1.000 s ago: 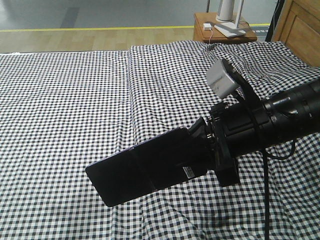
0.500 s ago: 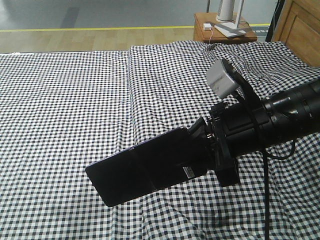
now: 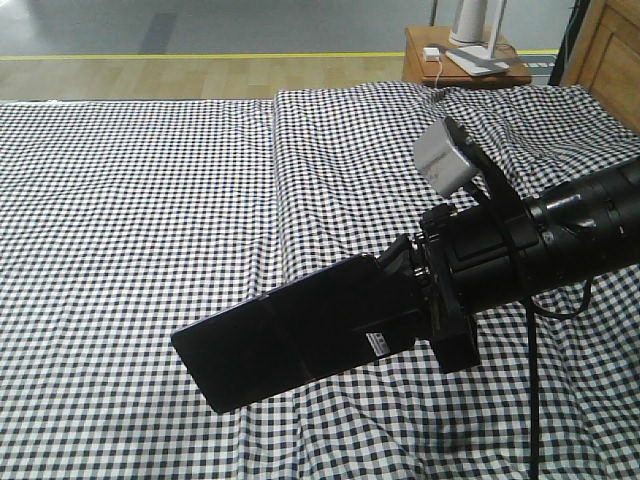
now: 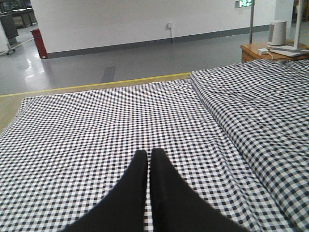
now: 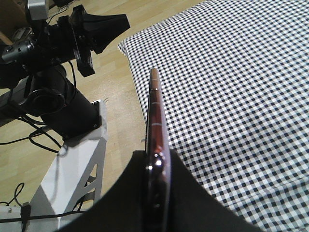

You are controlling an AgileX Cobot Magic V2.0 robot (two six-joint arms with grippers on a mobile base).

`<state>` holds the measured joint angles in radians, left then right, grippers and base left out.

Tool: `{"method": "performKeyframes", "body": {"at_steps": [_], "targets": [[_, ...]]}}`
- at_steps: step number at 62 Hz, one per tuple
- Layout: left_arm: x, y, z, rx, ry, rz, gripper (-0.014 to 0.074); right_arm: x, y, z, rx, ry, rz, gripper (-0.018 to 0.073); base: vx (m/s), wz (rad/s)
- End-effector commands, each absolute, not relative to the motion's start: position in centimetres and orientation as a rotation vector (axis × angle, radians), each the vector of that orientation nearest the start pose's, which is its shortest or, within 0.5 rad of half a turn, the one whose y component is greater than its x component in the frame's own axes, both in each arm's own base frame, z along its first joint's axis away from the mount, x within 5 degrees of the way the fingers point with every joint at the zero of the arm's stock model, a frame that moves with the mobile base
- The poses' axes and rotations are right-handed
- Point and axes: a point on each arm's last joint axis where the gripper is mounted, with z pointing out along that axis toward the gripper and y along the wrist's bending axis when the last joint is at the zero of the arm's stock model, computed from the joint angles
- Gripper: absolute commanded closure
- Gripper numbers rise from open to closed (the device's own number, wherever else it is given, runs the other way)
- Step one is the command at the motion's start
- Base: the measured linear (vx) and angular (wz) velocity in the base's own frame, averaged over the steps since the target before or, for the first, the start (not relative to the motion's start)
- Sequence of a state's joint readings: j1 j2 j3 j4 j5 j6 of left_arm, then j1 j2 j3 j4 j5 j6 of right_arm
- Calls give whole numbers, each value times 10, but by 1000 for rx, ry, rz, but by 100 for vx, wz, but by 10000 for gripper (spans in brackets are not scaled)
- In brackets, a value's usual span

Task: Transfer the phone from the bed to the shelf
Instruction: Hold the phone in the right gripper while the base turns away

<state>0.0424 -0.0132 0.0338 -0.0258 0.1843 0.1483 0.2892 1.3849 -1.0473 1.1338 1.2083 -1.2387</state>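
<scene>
Two arms appear. The right gripper (image 3: pixel 398 298) is clamped on one short end of the slim black rectangular smartphone (image 3: pixel 285 345), which juts out to the left of the front view, slightly tilted and lifted clear of the wide mattress in black-and-white gingham sheet (image 3: pixel 130 180). A small white barcode sticker (image 3: pixel 380 343) sits on the phone near the gripped end. A grey box-shaped wrist camera (image 3: pixel 445 155) rides above the right gripper. In the right wrist view the phone (image 5: pixel 154 111) is seen edge-on, showing its pinkish metallic rim, pinched between the two black fingers (image 5: pixel 130 188); beyond it lie pale wooden floor, the white robot base (image 5: pixel 72 179) and the other black arm (image 5: pixel 58 43). The left gripper (image 4: pixel 148 155) hangs above the checked sheet (image 4: pixel 96 121) with its jaws pressed together and nothing between them. One small brown wooden bedside table (image 3: pixel 465 62) stands past the bed's far edge, carrying white objects too small to identify.
</scene>
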Motion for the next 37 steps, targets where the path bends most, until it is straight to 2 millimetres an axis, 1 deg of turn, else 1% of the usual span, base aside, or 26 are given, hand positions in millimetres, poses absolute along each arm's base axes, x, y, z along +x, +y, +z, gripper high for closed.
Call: {"method": "performKeyframes", "body": {"at_steps": [1, 37], "targets": [[55, 2, 200, 58, 1581, 112, 595, 212, 148, 347, -1255, 1824, 1272, 561, -4, 15], [55, 2, 200, 58, 1581, 112, 595, 212, 148, 347, -1255, 1824, 1272, 561, -6, 22]]}}
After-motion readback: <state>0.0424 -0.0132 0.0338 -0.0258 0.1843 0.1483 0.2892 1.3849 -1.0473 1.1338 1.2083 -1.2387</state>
